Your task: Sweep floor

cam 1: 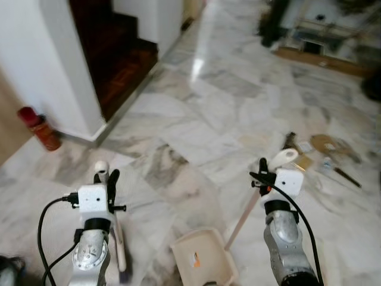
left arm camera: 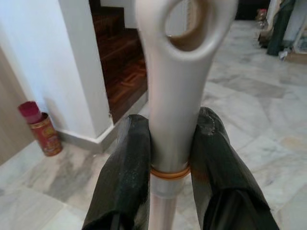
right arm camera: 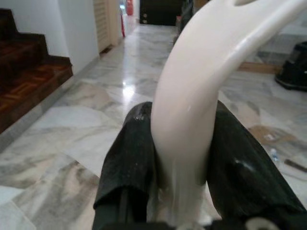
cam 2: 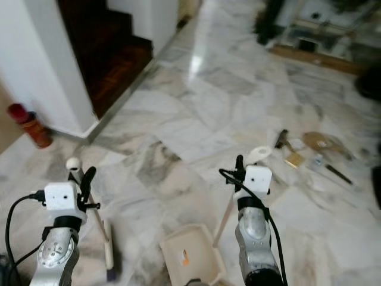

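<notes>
Gripping broom handle (left arm camera: 175, 96), left claw (left arm camera: 170, 158); dustpan (cam 1: 202, 256) right.

The floor (cam 1: 196, 113) under me is polished marble, grey-veined and glossy enough to throw back a bright glare, while the stairs (cam 1: 116, 53) beside the matt white wall (cam 1: 36, 65) are dark, shiny wood. My left gripper (left arm camera: 171, 158) has matt black rubbery fingers pressed on a smooth cream plastic broom handle (left arm camera: 173, 86) with a thin orange ring. My right gripper (right arm camera: 184, 163) pinches the glossy cream plastic dustpan handle (right arm camera: 201, 81); the dustpan (cam 1: 202, 257) itself looks the same smooth plastic.
</notes>
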Robot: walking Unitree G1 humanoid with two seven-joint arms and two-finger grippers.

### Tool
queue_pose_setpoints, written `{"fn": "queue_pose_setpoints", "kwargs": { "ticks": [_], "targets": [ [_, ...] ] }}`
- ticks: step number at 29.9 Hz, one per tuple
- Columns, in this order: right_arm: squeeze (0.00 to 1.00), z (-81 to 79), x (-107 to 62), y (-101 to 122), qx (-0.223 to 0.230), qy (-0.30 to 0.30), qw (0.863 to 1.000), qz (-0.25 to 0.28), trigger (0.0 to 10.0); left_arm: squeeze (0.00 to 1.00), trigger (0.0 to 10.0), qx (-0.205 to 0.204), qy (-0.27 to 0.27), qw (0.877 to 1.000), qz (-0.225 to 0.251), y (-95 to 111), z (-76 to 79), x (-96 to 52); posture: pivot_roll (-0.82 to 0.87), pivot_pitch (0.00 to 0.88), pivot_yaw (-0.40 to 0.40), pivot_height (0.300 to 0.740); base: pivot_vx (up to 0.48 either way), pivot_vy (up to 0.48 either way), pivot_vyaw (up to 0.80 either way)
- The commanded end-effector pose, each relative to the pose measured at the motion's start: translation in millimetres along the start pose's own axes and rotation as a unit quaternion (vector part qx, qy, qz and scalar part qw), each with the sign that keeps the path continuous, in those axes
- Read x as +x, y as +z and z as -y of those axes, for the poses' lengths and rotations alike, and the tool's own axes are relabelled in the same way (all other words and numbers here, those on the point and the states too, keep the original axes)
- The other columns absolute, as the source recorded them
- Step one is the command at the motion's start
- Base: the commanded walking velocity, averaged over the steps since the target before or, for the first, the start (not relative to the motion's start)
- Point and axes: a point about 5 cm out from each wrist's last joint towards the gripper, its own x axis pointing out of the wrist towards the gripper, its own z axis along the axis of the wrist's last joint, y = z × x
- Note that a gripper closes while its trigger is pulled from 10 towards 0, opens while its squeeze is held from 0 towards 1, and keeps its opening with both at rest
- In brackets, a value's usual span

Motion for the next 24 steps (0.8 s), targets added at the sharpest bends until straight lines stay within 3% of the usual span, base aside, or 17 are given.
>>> {"fn": "queue_pose_setpoints", "kwargs": {
  "ticks": [1,24],
  "targets": [
    [0.0,-1.4,3.2,8.4,0.003,0.001,1.0,0.019,10.0,0.0,10.0,-0.005,-0.006,1.0,-0.002,-0.2,0.5,-0.9,-0.02,0.137,-0.055,0.74,0.0,0.0,0.0],
    [0.0,-3.3,5.3,9.8,0.005,0.003,1.0,0.021,10.0,0.0,10.0,-0.008,-0.019,1.0,-0.001,-0.4,6.0,1.9,-0.03,0.115,-0.058,0.74,0.0,0.0,-0.76]
  ]
}}
